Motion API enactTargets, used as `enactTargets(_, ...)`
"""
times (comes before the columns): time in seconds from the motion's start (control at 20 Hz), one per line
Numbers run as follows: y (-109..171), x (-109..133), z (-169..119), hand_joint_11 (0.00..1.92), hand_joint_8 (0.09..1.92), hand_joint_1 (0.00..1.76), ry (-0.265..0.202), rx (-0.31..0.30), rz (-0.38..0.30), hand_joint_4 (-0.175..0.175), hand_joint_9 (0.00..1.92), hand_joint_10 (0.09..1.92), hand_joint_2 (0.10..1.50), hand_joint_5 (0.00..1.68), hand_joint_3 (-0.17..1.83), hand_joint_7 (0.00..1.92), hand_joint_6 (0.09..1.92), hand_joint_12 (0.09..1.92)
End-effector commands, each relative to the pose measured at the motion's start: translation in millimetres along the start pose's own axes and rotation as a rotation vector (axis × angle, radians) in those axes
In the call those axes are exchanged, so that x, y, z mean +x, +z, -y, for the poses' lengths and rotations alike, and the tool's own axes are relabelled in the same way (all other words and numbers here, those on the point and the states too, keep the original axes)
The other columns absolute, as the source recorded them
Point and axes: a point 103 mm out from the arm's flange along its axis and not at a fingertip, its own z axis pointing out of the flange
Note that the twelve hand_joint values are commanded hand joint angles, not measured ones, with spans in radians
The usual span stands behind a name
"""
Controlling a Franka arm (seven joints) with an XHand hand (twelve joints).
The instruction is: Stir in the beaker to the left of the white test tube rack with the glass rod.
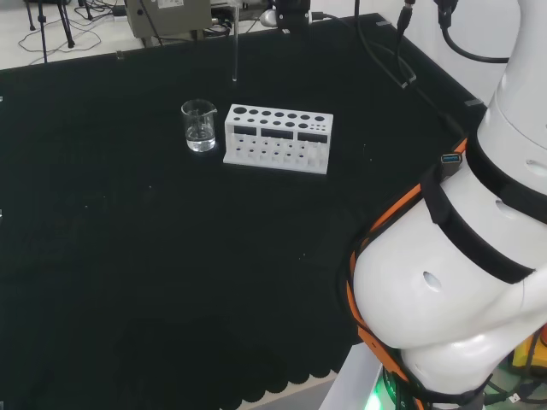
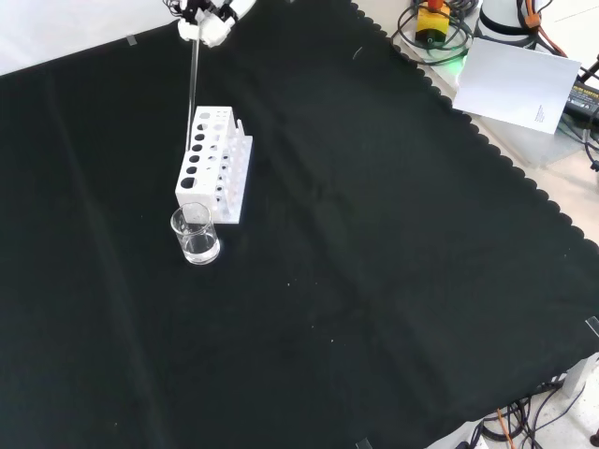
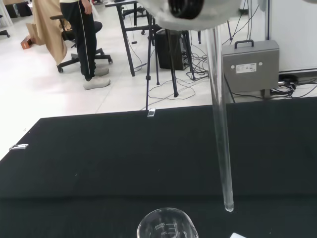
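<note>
**Rod held above the rack**

Up at the front view's top edge, the hand (image 2: 208,21) has its fingers (image 2: 213,33) curled round the upper end of the glass rod (image 2: 194,79). It hangs almost upright, its tip in the air over the white test tube rack (image 2: 215,168). Just beside the rack's near end stands the beaker (image 2: 195,235), clear liquid in its bottom, on the black-clothed bench (image 2: 374,281).
</note>
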Motion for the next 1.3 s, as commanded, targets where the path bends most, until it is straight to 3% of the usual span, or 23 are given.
enactTargets(0.05, 1.7, 2.4, 1.1, 1.25, 1.05, 1.3, -0.011, 0.007, 0.005, -0.175, 1.73, 0.6, 1.02, 1.29, 0.05, 1.15, 0.12, 0.77)
enactTargets(0.75, 16.2, 24.8, -23.1, 1.25, 1.05, 1.3, -0.062, 0.024, -0.037, -0.175, 1.74, 0.6, 1.03, 1.29, 0.03, 1.14, 0.12, 0.77)
enactTargets(1.05, 37.2, 40.1, -41.0, 1.25, 1.06, 1.3, -0.128, 0.05, -0.057, -0.175, 1.74, 0.59, 1.03, 1.29, 0.03, 1.14, 0.12, 0.77)
enactTargets(1.3, 57.2, 38.4, -52.2, 1.26, 1.06, 1.3, -0.154, 0.069, -0.078, -0.175, 1.74, 0.59, 1.03, 1.29, 0.02, 1.14, 0.12, 0.77)
